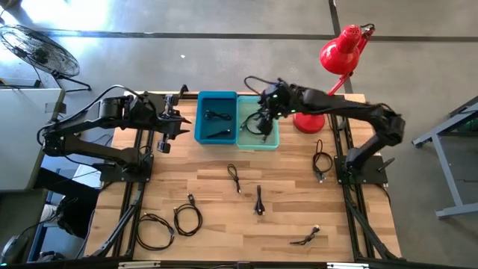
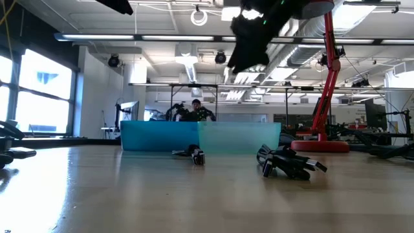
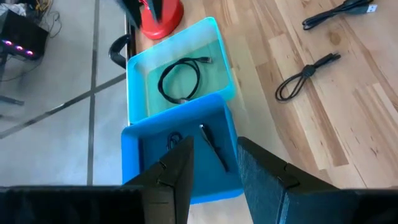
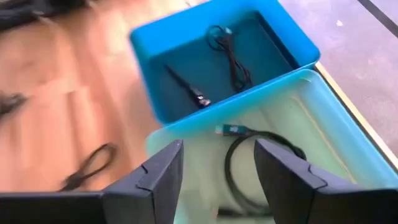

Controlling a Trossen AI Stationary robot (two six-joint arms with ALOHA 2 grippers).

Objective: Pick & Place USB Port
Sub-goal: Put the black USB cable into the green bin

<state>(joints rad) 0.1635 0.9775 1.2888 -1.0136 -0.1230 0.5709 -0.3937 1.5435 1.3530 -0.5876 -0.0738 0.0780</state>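
A dark blue bin (image 1: pixel 216 116) and a light teal bin (image 1: pixel 259 128) stand side by side at the table's far edge. The blue bin holds two black cables (image 4: pixel 230 53) (image 4: pixel 186 87). The teal bin holds a coiled black cable (image 4: pixel 249 165) with a USB plug (image 4: pixel 231 129); the cable lies on the bin's floor. My right gripper (image 4: pixel 217 177) is open and empty, hovering above the teal bin; it also shows in the high view (image 1: pixel 267 112) and the low view (image 2: pixel 249 39). My left gripper (image 3: pixel 214 174) (image 1: pixel 173 119) is open and empty, just left of the blue bin.
Several loose black cables (image 1: pixel 321 163) lie on the wooden table: near the middle (image 1: pixel 235 178) (image 1: pixel 259 200), at the near left (image 1: pixel 187 218) (image 1: pixel 153 228), at the near right (image 1: pixel 306 237) and by the right arm's base. A red desk lamp (image 1: pixel 340 56) stands at the far right.
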